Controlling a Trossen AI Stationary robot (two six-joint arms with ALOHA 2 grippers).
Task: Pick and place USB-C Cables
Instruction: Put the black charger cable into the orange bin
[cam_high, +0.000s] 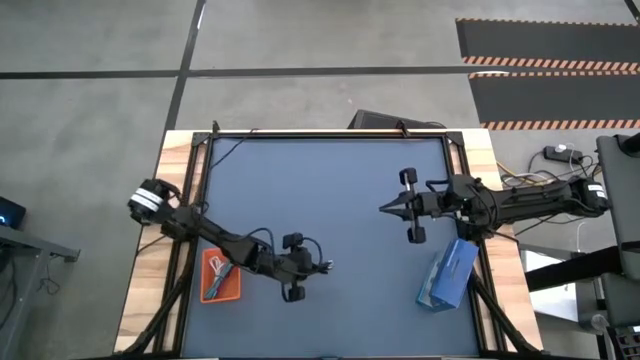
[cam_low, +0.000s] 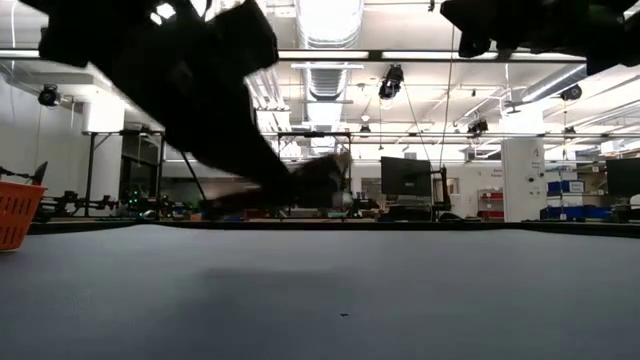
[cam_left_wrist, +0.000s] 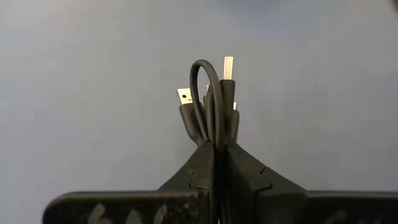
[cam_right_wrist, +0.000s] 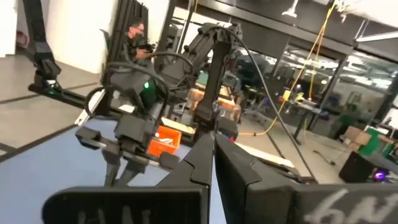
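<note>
A black USB-C cable (cam_left_wrist: 208, 102), coiled into a short bundle with two metal plugs sticking out, sits between the shut fingers of my left gripper (cam_high: 320, 266), near the middle of the blue mat. An orange tray (cam_high: 222, 278) with other cables (cam_high: 216, 268) in it lies at the table's left, behind that gripper's arm. My right gripper (cam_high: 386, 208) hangs shut and empty above the mat's right half, pointing toward the table's left; its closed fingers (cam_right_wrist: 214, 149) show in the right wrist view. My left gripper pinches the black cable bundle at its lower end (cam_left_wrist: 214, 138) between its two fingers, several strands together. The loop and the plugs (cam_left_wrist: 228, 67) stick out beyond the fingertips. In the low view the gripper (cam_low: 335, 185) hangs above the mat, cable lifted clear.
A flat blue box (cam_high: 447, 275) lies at the near right of the mat. The orange tray's wall (cam_low: 15, 215) shows at the low view's left. A black frame rims the mat (cam_high: 330, 170), whose middle and far part are bare.
</note>
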